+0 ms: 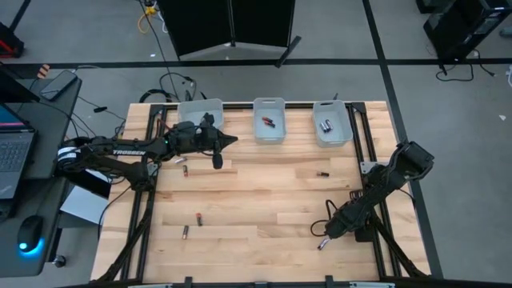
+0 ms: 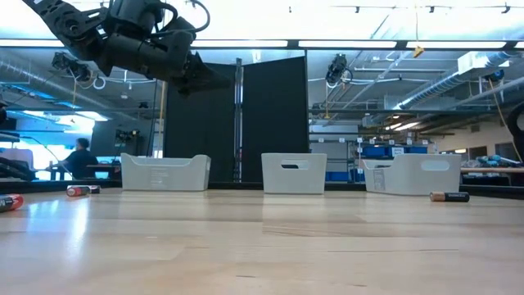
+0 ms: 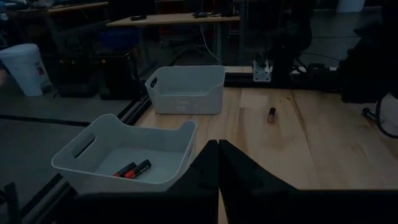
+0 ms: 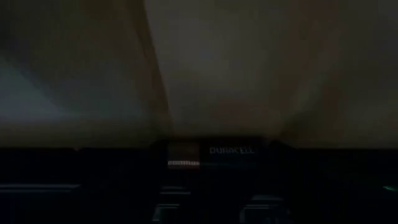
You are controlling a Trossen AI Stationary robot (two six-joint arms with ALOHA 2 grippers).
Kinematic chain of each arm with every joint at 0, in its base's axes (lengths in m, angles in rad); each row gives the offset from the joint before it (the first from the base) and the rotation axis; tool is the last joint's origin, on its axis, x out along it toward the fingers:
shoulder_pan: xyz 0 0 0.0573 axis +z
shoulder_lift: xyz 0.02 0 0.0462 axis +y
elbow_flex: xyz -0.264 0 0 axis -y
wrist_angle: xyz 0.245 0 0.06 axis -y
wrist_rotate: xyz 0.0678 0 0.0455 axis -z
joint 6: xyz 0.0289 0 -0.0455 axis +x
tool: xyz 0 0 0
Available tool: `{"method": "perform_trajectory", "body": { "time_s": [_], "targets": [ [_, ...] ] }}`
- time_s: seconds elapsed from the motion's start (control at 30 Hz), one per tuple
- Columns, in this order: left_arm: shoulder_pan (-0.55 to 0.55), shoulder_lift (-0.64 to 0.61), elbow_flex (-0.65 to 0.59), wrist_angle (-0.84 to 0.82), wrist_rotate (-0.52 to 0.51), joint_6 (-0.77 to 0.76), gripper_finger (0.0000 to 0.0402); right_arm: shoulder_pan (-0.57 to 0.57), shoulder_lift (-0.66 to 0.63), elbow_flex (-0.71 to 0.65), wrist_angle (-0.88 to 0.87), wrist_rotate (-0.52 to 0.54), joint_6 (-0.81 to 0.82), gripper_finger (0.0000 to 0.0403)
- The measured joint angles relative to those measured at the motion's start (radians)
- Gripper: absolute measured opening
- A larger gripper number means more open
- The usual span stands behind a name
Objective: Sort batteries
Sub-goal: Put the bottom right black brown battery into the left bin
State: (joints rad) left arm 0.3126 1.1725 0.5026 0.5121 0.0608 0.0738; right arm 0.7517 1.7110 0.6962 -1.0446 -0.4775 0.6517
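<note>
Batteries are lying scattered on the wooden table (image 1: 264, 200); others are sitting in the middle bin (image 1: 269, 120) and right bin (image 1: 330, 122) along the frame's upper edge. The left gripper (image 1: 232, 140), fingers pressed together and holding nothing, is hovering beside the left bin (image 1: 200, 110), upper left. The right gripper (image 1: 320, 232), lower right, is standing partly open down at the tabletop, a Duracell battery (image 4: 211, 152) lying between its fingers; whether they are touching it is unclear. More loose cells are lying lower left (image 1: 198, 218) and right of centre (image 1: 322, 173).

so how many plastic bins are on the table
3, in a row along the table's far edge: the left bin beside the left gripper, the middle bin, and the right bin. None looks hidden.
</note>
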Motion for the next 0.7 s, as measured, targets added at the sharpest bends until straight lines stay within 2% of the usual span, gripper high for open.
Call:
{"method": "perform_trajectory", "body": {
  "time_s": [0.13, 0.3, 0.5, 0.7],
  "targets": [
    [0.000, 0.000, 0.000, -0.010, 0.000, 0.000, 0.0008, -0.001, -0.001, -0.007, 0.003, -0.006, -0.011, 0.0280],
    [0.000, 0.000, 0.000, -0.009, 0.000, -0.003, 0.0008, -0.014, 0.000, -0.006, -0.002, -0.014, -0.039, 0.0234],
    [0.000, 0.000, 0.000, -0.008, 0.017, -0.030, 0.0008, -0.052, 0.005, 0.019, -0.015, -0.013, -0.054, 0.0233],
    [0.000, 0.000, 0.000, -0.006, 0.020, -0.076, 0.0008, -0.086, 0.005, 0.105, -0.035, 0.050, -0.087, 0.0233]
  ]
}}
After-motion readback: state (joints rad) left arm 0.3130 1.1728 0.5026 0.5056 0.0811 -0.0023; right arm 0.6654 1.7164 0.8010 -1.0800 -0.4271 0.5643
